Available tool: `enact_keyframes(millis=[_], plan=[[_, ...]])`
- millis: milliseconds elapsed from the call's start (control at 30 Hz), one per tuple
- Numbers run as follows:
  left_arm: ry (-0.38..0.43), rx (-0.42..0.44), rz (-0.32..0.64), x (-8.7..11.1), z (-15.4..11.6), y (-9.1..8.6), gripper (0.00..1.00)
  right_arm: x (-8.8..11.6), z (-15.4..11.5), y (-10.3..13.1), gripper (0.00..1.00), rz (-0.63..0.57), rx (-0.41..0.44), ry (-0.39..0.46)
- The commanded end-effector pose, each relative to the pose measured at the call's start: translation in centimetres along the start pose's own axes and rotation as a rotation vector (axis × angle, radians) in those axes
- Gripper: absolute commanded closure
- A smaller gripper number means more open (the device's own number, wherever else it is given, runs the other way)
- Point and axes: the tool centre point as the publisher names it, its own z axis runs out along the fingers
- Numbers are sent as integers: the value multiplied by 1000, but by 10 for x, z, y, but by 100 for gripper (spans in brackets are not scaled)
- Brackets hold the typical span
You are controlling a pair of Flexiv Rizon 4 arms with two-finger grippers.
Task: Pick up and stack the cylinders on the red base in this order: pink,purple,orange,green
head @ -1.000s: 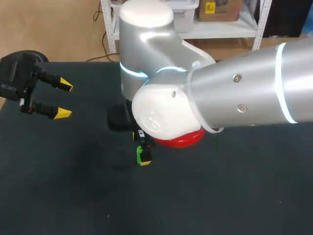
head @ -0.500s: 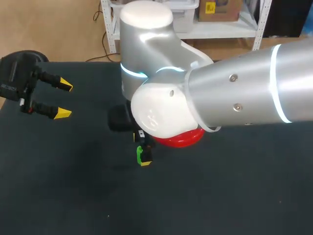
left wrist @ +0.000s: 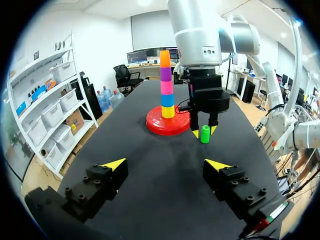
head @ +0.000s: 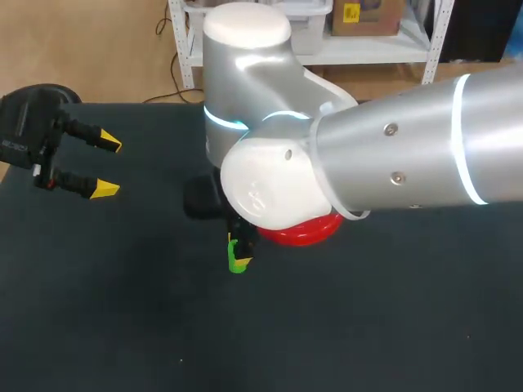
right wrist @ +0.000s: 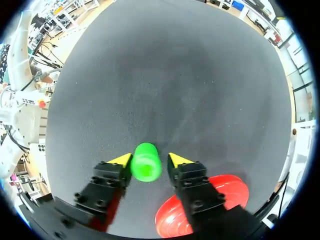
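Yellow tips mark both of our grippers.

(a) Step in hand, as we judge it: grasping the green cylinder, the last in the order.
- **Left:** our left gripper (head: 107,167) is best left hanging well apart from the work.
- **Middle:** the green cylinder (right wrist: 146,161) stands upright on the table (head: 368,327), just beside the red base (left wrist: 155,123). We should close squarely on its sides at mid-height, so that it neither tips nor slips out. We should then lift straight up until it clears the orange cylinder (left wrist: 165,58) that tops the stack (left wrist: 166,95).
- **Right:** the descent over the stack should be vertical and slow, since a sideways brush could topple so tall a column.

(b) Grippers.
- **Left gripper:** fingers wide apart, holding and touching nothing.
- **Right gripper** (right wrist: 149,160)**:** fingers narrow, low at the table, straddling the green cylinder. One tip looks to be against it, while a thin strip of table shows beside the other. We therefore read the cylinder as enclosed but not yet clamped.
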Motion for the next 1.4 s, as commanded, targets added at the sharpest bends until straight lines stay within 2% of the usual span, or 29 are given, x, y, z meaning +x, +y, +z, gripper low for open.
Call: enact_keyframes(millis=[33,333,533,733,800,867,1067,1267,1400], plan=[[-4,-2,3,1,0,0,0,2,1,0,100,4,-1,-4],[-4,-2,3,1,0,0,0,2,2,1,100,6,-11,-6],[-4,-2,3,1,0,0,0,4,-27,0,100,22,38,-44],[-4,-2,3,1,0,0,0,10,-98,-3,100,30,136,-68],[-4,-2,3,1,0,0,0,14,-123,-4,100,32,118,-57],[-4,-2,3,1,0,0,0,15,-153,-6,100,23,145,-68],[-4,-2,3,1,0,0,0,13,-220,-8,100,3,200,-56],[-4,-2,3,1,0,0,0,16,-274,-8,100,1,278,-85],[-4,-2,3,1,0,0,0,22,-299,-7,100,0,277,-117]])
